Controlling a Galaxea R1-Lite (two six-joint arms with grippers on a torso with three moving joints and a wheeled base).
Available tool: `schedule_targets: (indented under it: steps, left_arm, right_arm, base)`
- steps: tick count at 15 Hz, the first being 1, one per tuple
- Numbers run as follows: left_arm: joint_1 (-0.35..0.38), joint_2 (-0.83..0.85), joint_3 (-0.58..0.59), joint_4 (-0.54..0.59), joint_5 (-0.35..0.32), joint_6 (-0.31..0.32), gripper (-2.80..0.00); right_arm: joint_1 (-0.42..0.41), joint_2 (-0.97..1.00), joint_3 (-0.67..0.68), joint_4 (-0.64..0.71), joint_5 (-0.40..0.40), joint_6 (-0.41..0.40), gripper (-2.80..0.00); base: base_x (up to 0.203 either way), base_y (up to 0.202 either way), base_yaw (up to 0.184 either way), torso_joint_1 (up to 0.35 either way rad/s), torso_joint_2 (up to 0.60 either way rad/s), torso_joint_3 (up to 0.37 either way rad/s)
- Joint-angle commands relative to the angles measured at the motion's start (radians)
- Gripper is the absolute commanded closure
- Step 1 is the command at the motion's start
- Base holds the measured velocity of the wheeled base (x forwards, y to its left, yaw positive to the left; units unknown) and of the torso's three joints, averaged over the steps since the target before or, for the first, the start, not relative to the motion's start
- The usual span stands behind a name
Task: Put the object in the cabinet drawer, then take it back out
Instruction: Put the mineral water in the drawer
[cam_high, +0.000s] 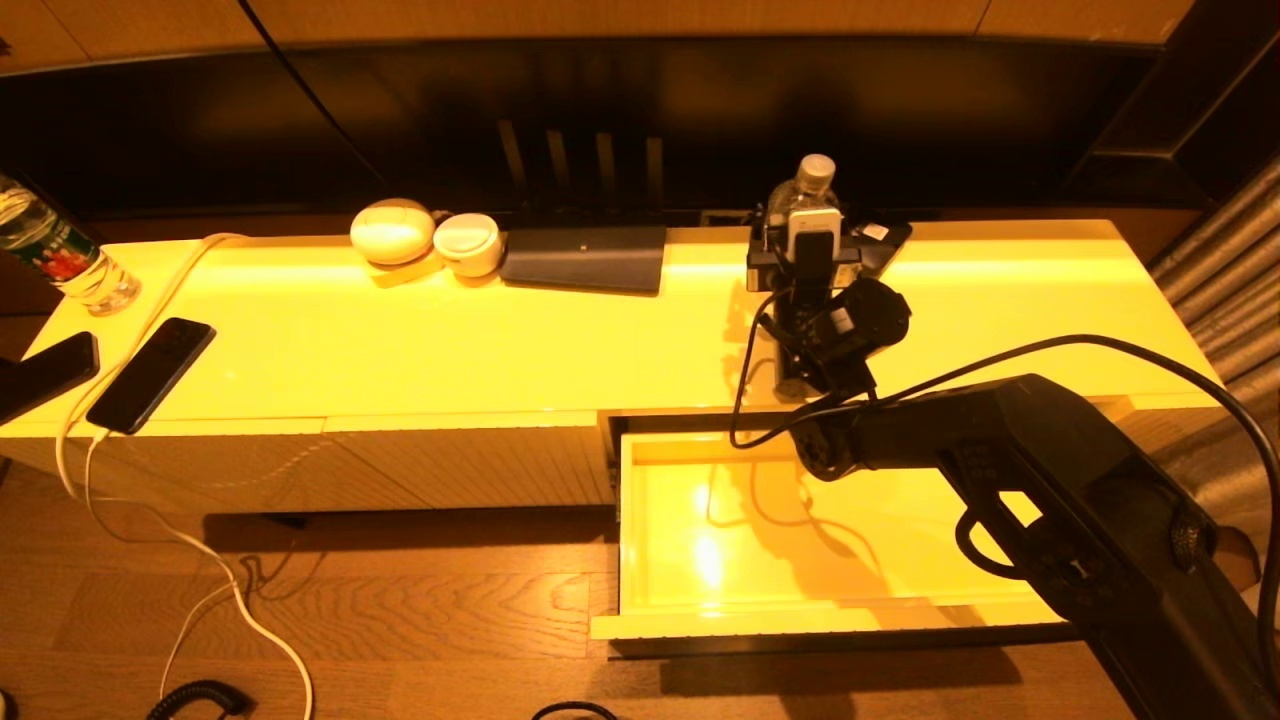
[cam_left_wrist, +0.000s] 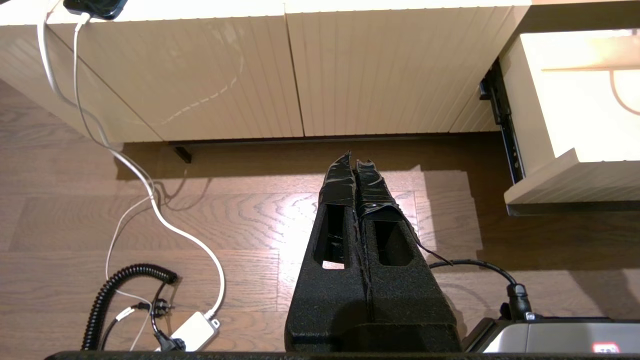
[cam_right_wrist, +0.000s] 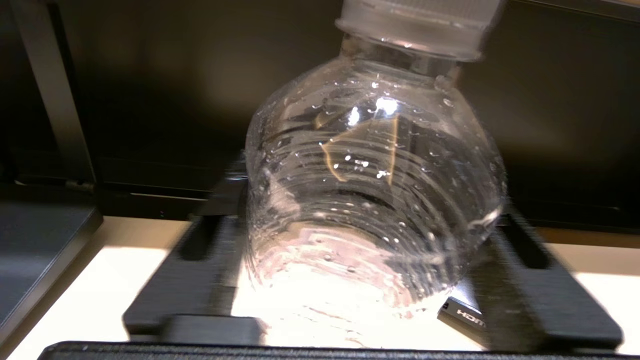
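The object, a clear ribbed bottle (cam_high: 815, 178) with a white cap, stands upright at the back of the cabinet top, behind the open drawer. My right gripper (cam_high: 808, 245) reaches over the drawer and is shut on the bottle. In the right wrist view the bottle (cam_right_wrist: 375, 200) fills the space between the black fingers (cam_right_wrist: 210, 240), which press on both of its sides. The cabinet drawer (cam_high: 700, 520) is pulled out, and its glossy interior (cam_left_wrist: 575, 100) holds nothing. My left gripper (cam_left_wrist: 354, 162) hangs shut above the wooden floor, left of the drawer.
A labelled bottle (cam_high: 55, 250) and two phones (cam_high: 150, 375) lie at the cabinet's left end. Two white round cases (cam_high: 392, 230) and a dark flat pad (cam_high: 585, 258) sit along the back. A small black HDMI box (cam_right_wrist: 462, 315) lies beside the bottle. Cables (cam_left_wrist: 150, 200) trail on the floor.
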Motion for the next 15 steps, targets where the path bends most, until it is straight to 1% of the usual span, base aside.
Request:
schedule_targets:
  steps: [1,6,9,11,13,15]
  left_arm:
    - [0.000,0.000,0.002,-0.001,-0.001,0.000,0.00]
    - [0.000,0.000,0.002,-0.001,0.000,0.000,0.00]
    - [0.000,0.000,0.003,-0.001,0.000,0.000,0.00]
    - [0.000,0.000,0.003,-0.001,0.000,0.000,0.00]
    - [0.000,0.000,0.003,-0.001,-0.001,0.000,0.00]
    - [0.000,0.000,0.003,-0.001,0.000,0.000,0.00]
  right_arm:
    - [0.000,-0.001,0.001,-0.009,-0.002,-0.003,0.00]
    - [-0.001,-0.002,0.002,-0.013,-0.002,-0.002,0.00]
    - [-0.003,-0.048,0.022,-0.021,-0.008,0.010,0.00]
    - [-0.003,-0.112,0.115,-0.020,-0.009,0.009,0.00]
    - [-0.003,-0.215,0.262,-0.014,-0.007,0.003,0.00]
    - [-0.002,-0.341,0.451,0.023,0.002,-0.002,0.00]
  base:
    - [0.000,0.000,0.000,0.000,0.00,0.000]
    - [0.000,0.000,0.000,0.000,0.00,0.000]
    - [0.000,0.000,0.000,0.000,0.00,0.000]
    - [0.000,0.000,0.000,0.000,0.00,0.000]
    - [0.000,0.000,0.000,0.000,0.00,0.000]
    - [0.000,0.000,0.000,0.000,0.00,0.000]
